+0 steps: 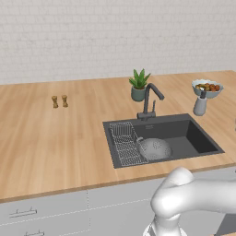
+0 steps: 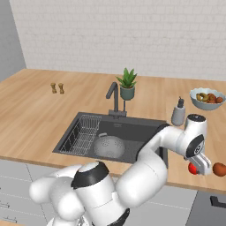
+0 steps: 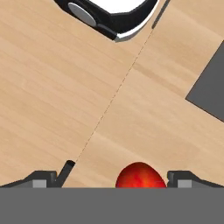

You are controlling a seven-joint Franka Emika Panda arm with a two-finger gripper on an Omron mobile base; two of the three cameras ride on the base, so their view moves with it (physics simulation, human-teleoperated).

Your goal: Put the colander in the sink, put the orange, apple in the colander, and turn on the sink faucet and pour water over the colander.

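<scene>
1. Two small shakers [image 2: 57, 88] stand far left on the wooden counter [image 2: 35, 114].
2. The sink [image 2: 132, 132] holds a wire rack [image 2: 81, 134] and, just beside it, the colander [image 2: 109, 146].
3. The faucet [image 2: 114, 99] rises behind the sink, next to a potted plant [image 2: 127, 84].
4. The gripper [image 3: 114, 177] hangs wide open, the apple [image 3: 140, 176] between its fingers on the counter.
5. The orange [image 2: 219, 169] lies just right of the apple.

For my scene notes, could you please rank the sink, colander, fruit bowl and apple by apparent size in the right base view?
1. sink
2. colander
3. fruit bowl, which sits farther from the camera, so its margin below the colander is unsure
4. apple, partly hidden by the gripper
</scene>
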